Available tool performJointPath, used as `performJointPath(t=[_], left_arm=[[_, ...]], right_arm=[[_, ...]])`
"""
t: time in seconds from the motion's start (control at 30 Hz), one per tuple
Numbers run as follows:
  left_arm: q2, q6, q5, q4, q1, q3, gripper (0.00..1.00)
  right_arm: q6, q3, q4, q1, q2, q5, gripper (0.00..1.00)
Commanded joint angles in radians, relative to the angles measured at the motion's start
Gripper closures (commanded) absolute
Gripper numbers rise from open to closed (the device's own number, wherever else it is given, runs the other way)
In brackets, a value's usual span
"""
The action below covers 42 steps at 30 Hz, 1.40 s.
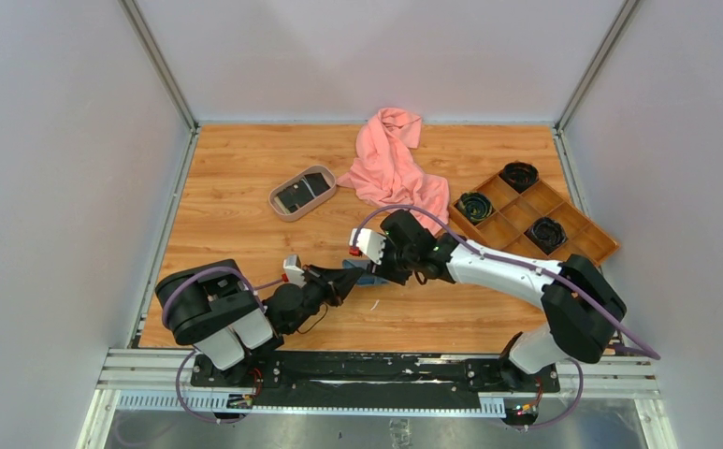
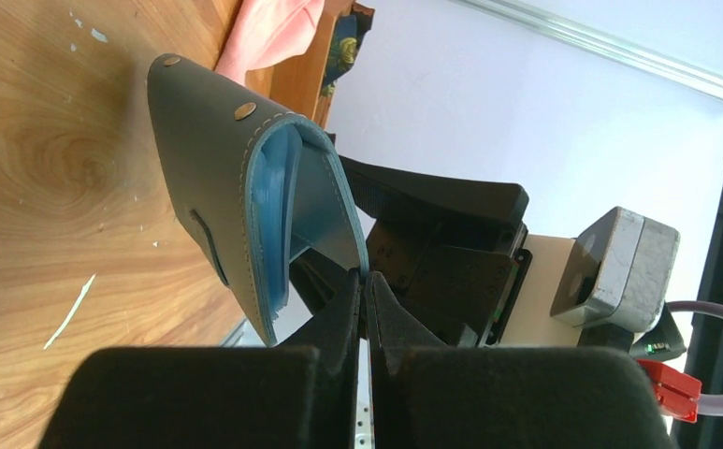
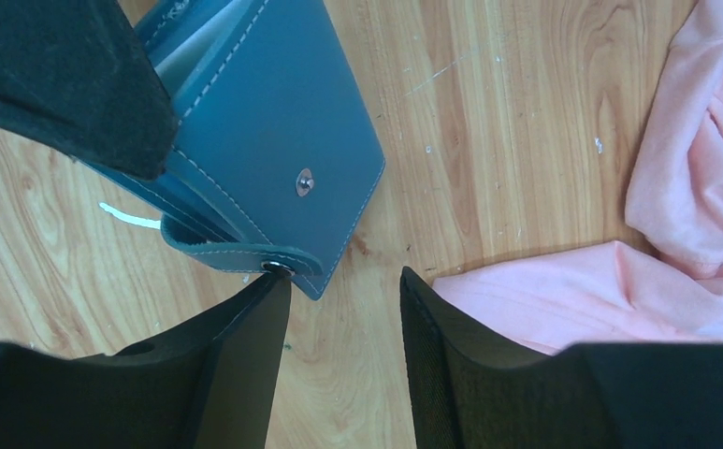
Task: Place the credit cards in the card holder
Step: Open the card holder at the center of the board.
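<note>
Left gripper (image 2: 365,292): clamped on the edge of one flap of the card holder (image 2: 217,178), which gapes slightly, with pale blue pockets showing. I cannot tell whether it rests on the table (image 1: 236,168).

Right gripper (image 3: 343,318): jaws apart, nothing between them. One fingertip touches the snap end of the tab clasp (image 3: 236,253).

Holder sits mid-table, between the two grippers. The credit cards (image 1: 299,194) lie in the oval tray (image 1: 274,201), at 11 o'clock from the holder and well apart, long axis running 8 to 2 o'clock.

Judgement: the right arm is the free one, so it should fetch. The board between holder and tray is bare. The pink cloth (image 3: 675,187) is near at 1 o'clock, so keep the arm's swing to the 11 o'clock side.
</note>
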Motion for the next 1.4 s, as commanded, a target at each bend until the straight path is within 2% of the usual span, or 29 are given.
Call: performJointPath(t=[0.0,0.17,0.2,0.23,0.27,0.37,0.4,0.63,0.8,0.9,1.1,1.17,1.23,1.3,1.37], left_arm=[[-0.001,-0.007,-0.012,0.031,-0.009,0.013,1.00],[-0.004,-0.005,-0.019,0.031,-0.025,0.019,1.00],[-0.003,-0.005,-0.020,0.030,-0.029,0.023,1.00],[-0.002,-0.005,-0.021,0.030,-0.032,0.025,1.00],[-0.001,-0.007,-0.021,0.031,-0.034,0.026,1.00],[-0.003,-0.008,-0.025,0.033,-0.040,0.021,1.00],[-0.005,-0.008,-0.027,0.034,-0.039,0.017,1.00],[-0.045,0.024,-0.058,0.034,-0.040,-0.033,1.00],[-0.044,0.074,-0.033,0.034,-0.037,-0.076,0.95],[-0.013,0.122,0.048,0.035,-0.023,-0.069,0.86],[0.060,0.304,0.299,0.037,0.035,-0.060,0.57],[0.052,0.396,0.375,0.040,0.062,-0.073,0.55],[0.010,0.499,0.421,0.032,0.081,-0.088,0.55],[-0.096,0.627,0.452,-0.075,0.091,-0.086,0.55],[-0.224,0.778,0.473,-0.404,0.092,-0.020,0.55]], right_arm=[[0.031,-0.023,0.039,0.033,0.007,0.014,0.50],[0.071,-0.026,0.073,0.036,0.037,0.044,0.56],[0.079,-0.025,0.072,0.035,0.037,0.032,0.62],[0.086,-0.025,0.072,0.035,0.035,0.021,0.74],[0.090,-0.025,0.073,0.035,0.032,0.017,0.82],[0.088,-0.030,0.081,0.032,0.009,0.029,0.98],[0.085,-0.032,0.082,0.026,-0.003,0.028,1.00],[0.020,-0.044,0.052,-0.035,-0.109,-0.067,1.00],[-0.046,-0.039,-0.005,-0.059,-0.143,-0.146,1.00],[-0.105,-0.029,-0.041,-0.062,-0.154,-0.158,1.00],[-0.207,-0.017,-0.123,-0.093,-0.179,-0.188,1.00],[-0.223,-0.001,-0.176,-0.126,-0.188,-0.263,0.98],[-0.258,0.016,-0.243,-0.161,-0.193,-0.360,0.91],[-0.282,0.022,-0.286,-0.180,-0.208,-0.435,0.83],[-0.292,0.027,-0.306,-0.200,-0.222,-0.473,0.76]])
